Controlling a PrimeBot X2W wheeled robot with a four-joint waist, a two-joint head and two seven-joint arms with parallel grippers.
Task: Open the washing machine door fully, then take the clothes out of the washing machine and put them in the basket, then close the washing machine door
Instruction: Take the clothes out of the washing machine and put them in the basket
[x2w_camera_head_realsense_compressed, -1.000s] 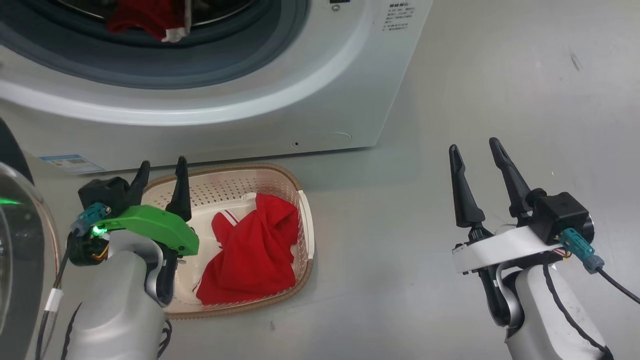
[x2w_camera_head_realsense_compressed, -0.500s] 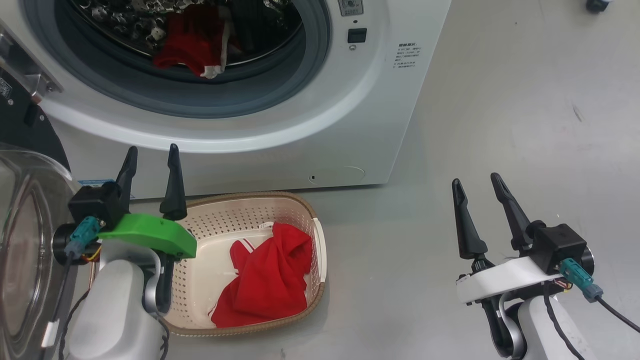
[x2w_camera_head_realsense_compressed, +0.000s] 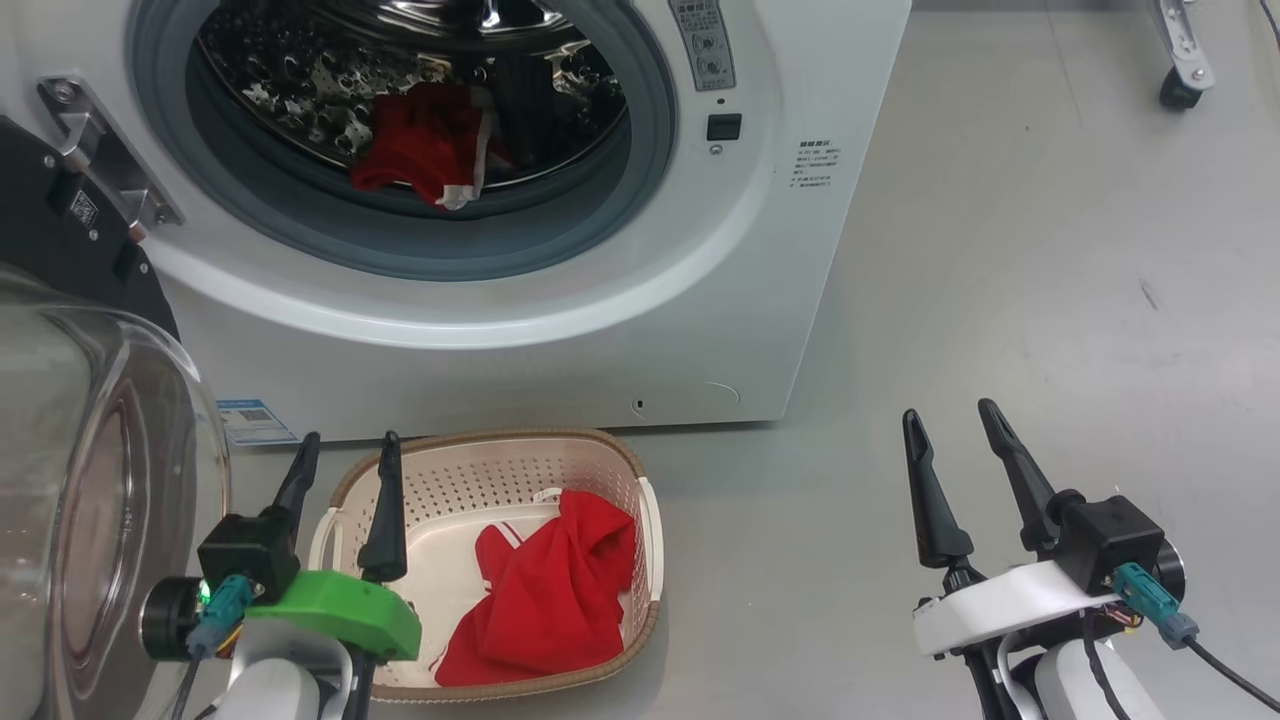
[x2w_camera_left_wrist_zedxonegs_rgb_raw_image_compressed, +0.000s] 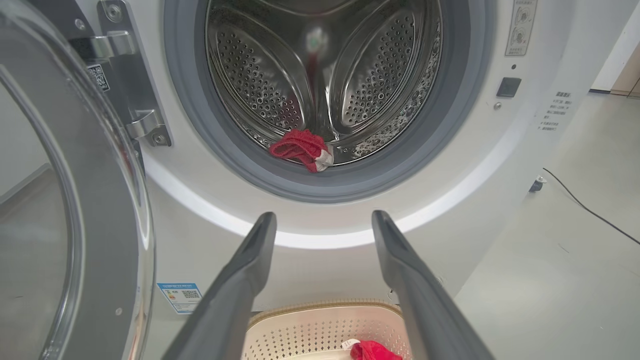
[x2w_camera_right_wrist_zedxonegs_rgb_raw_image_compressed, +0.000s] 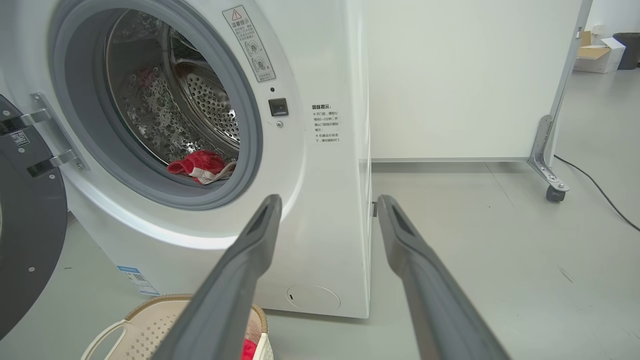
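The white washing machine (x2w_camera_head_realsense_compressed: 790, 250) stands before me with its door (x2w_camera_head_realsense_compressed: 90, 500) swung wide to the left, glass bowl toward me. One red garment with white trim (x2w_camera_head_realsense_compressed: 425, 140) lies at the front of the steel drum (x2w_camera_left_wrist_zedxonegs_rgb_raw_image_compressed: 300, 147) (x2w_camera_right_wrist_zedxonegs_rgb_raw_image_compressed: 200, 166). More red clothes (x2w_camera_head_realsense_compressed: 545, 600) lie in the cream basket (x2w_camera_head_realsense_compressed: 500, 445) on the floor below the opening. My left gripper (x2w_camera_head_realsense_compressed: 350, 440) (x2w_camera_left_wrist_zedxonegs_rgb_raw_image_compressed: 324, 216) is open and empty over the basket's left rear corner, pointing at the drum. Right of the machine, my right gripper (x2w_camera_head_realsense_compressed: 947, 412) (x2w_camera_right_wrist_zedxonegs_rgb_raw_image_compressed: 329, 199) is open and empty above bare floor.
A blue label (x2w_camera_head_realsense_compressed: 255, 420) and a round flap (x2w_camera_head_realsense_compressed: 715, 392) sit low on the machine's front. A white partition on castors (x2w_camera_right_wrist_zedxonegs_rgb_raw_image_compressed: 550, 191) stands behind and to the right, with a black cable (x2w_camera_right_wrist_zedxonegs_rgb_raw_image_compressed: 595, 187) on the floor. Grey floor spreads to the right.
The head view has tilted up, so more of the drum and the door shows. My left gripper has moved higher, above the basket's rear rim. Both grippers stay open.
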